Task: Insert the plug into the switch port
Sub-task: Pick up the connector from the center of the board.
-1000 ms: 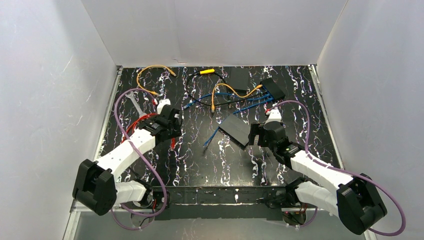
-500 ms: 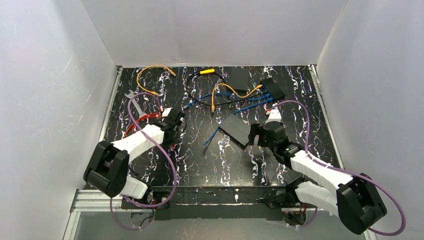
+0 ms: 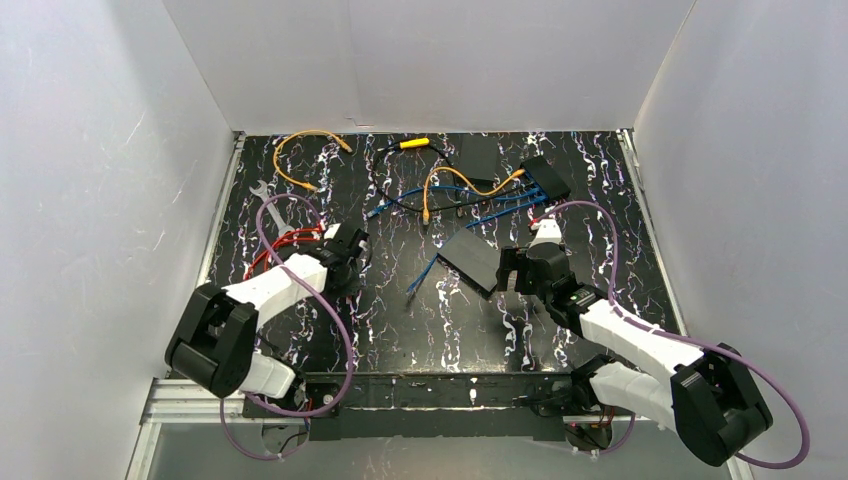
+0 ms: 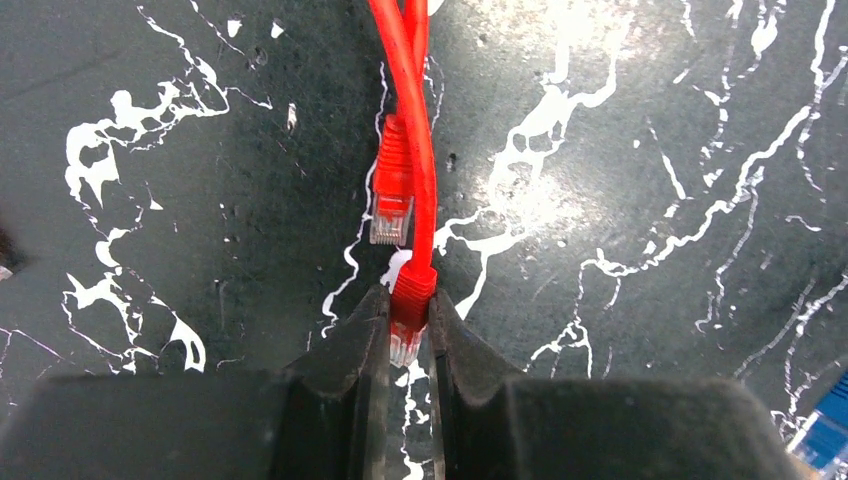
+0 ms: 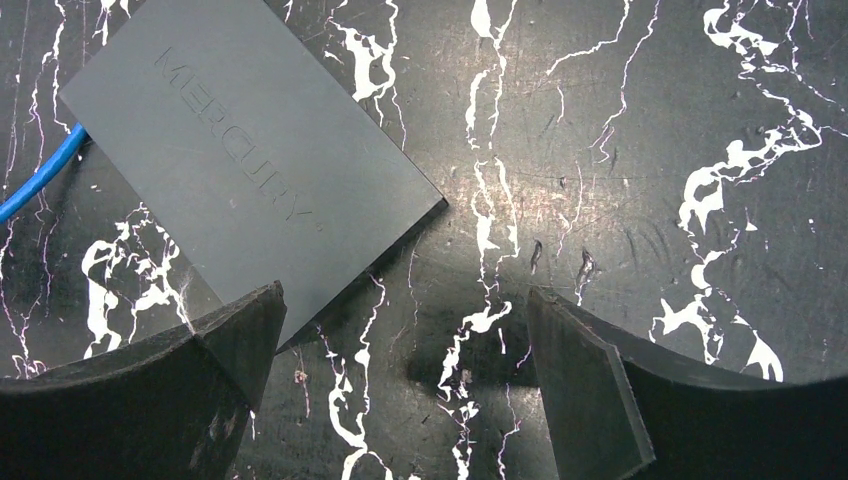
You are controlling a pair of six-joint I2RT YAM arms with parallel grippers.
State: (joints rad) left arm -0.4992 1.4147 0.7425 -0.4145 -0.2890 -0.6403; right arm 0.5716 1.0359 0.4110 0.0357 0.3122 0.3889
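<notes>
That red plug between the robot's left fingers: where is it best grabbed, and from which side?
By the red boot just behind the clear plug tip, pinched across its narrow sides from above. It lies flat on the table, so probably only the sides are reachable, and the tip must stay free to plug in.
</notes>
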